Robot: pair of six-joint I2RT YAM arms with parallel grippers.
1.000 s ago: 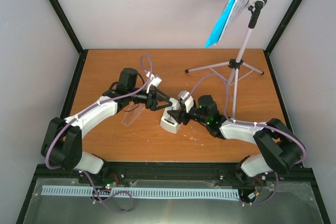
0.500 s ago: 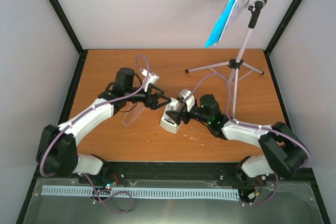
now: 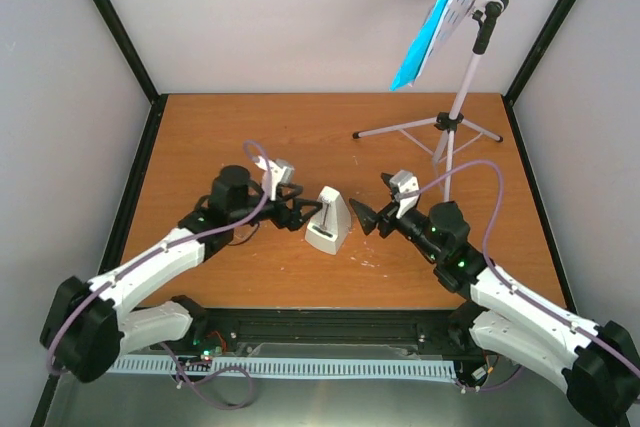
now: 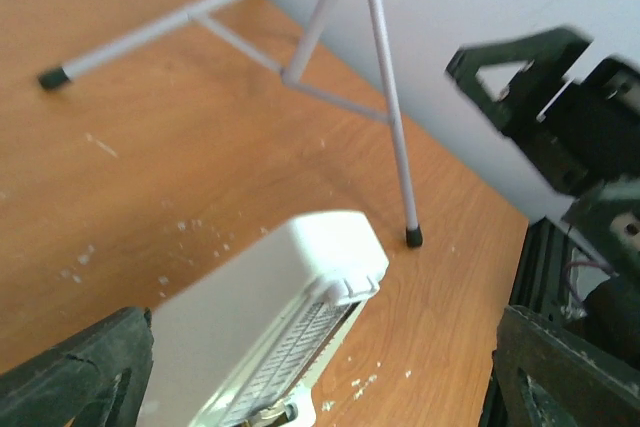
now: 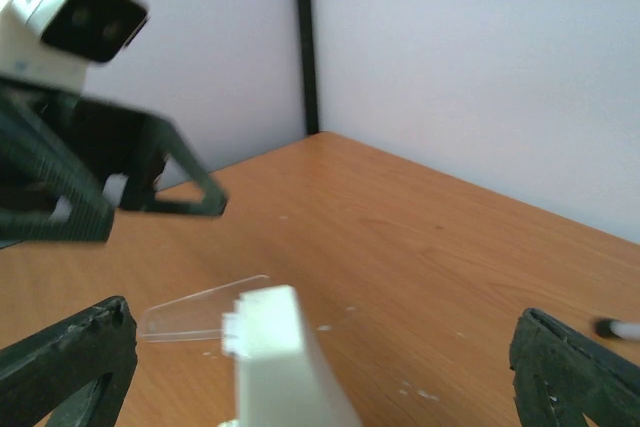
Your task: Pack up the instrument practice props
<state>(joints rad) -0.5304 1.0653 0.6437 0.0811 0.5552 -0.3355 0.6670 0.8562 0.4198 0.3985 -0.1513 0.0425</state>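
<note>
The small white metronome [image 3: 330, 219] stands on the table [image 3: 200, 137] between my two grippers, touched by neither. To its left my left gripper [image 3: 303, 209] is open, and the left wrist view has the metronome [image 4: 262, 322] close in front of the spread fingers [image 4: 80, 372]. On the other side my right gripper [image 3: 368, 218] is open and a little farther off, its fingers [image 5: 65, 367] wide around the view of the metronome [image 5: 285, 367]. Its clear cover [image 5: 195, 309] lies flat beyond. The white music stand [image 3: 462, 97] with blue sheet-music pages [image 3: 425, 42] stands at the back right.
The stand's tripod legs [image 3: 400, 128] spread over the back right of the table, one foot [image 4: 413, 238] not far past the metronome. Black frame posts [image 3: 110, 22] and white walls close in the sides and back.
Both grippers have opened wider and drawn back from the metronome, the left arm to the left and nearer, the right arm to the right. The metronome now stands free.
</note>
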